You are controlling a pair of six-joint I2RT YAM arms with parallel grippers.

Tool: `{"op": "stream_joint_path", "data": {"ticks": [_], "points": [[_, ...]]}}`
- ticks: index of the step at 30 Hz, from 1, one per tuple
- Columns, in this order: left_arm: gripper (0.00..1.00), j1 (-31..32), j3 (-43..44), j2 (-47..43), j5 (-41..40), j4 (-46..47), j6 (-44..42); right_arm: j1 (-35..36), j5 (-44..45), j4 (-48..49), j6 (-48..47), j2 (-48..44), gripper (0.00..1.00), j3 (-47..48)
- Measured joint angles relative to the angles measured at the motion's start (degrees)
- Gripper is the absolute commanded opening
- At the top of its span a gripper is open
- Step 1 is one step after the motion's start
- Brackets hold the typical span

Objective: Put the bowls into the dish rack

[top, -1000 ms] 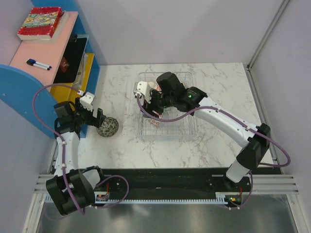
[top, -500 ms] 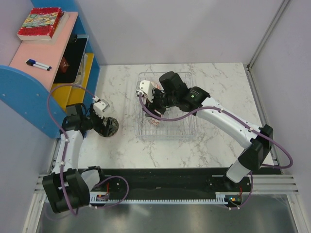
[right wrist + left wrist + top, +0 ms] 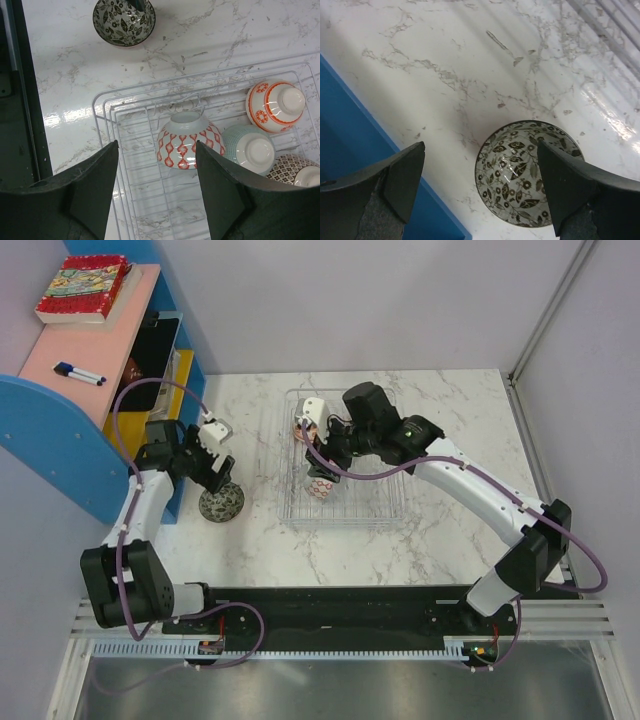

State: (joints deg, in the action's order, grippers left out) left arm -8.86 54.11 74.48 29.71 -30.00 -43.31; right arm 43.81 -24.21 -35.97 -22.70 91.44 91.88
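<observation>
The leafy bowl (image 3: 527, 172) looks hard, slippery and easy to break, so the wide-open left gripper (image 3: 480, 186) should pinch its rim.

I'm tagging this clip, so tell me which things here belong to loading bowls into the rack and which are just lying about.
Part of the job: dish rack; leaf-pattern bowl on the table; red-patterned bowl, teal bowl, orange-ringed bowl, dark-patterned bowl, all in the rack.

Lying about: book and marker on the pink shelf.
</observation>
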Motion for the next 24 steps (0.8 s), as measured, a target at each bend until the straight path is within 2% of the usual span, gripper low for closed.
{"op": "stream_joint_path", "data": {"ticks": [13,16,19,22,24], "points": [[0.89,3.5,1.7,13.2,-10.2,1.0,-6.7,-2.4,-3.0,1.6,1.1,-2.4,0.7,-2.3],[0.83,3.5,1.7,15.0,-11.6,1.0,-7.5,-2.8,-3.4,1.9,1.5,-2.5,0.7,-3.0],[0.7,3.5,1.9,17.0,-12.8,1.0,-8.2,-3.0,-3.5,2.0,1.7,-2.5,0.7,-3.5],[0.45,3.7,2.0,18.9,-13.3,0.9,-8.7,-3.1,-4.0,2.2,1.9,-2.5,0.7,-3.8],[0.36,4.0,2.3,19.6,-13.9,0.7,-9.2,-3.2,-4.2,2.4,2.0,-2.5,0.7,-4.0]]}}
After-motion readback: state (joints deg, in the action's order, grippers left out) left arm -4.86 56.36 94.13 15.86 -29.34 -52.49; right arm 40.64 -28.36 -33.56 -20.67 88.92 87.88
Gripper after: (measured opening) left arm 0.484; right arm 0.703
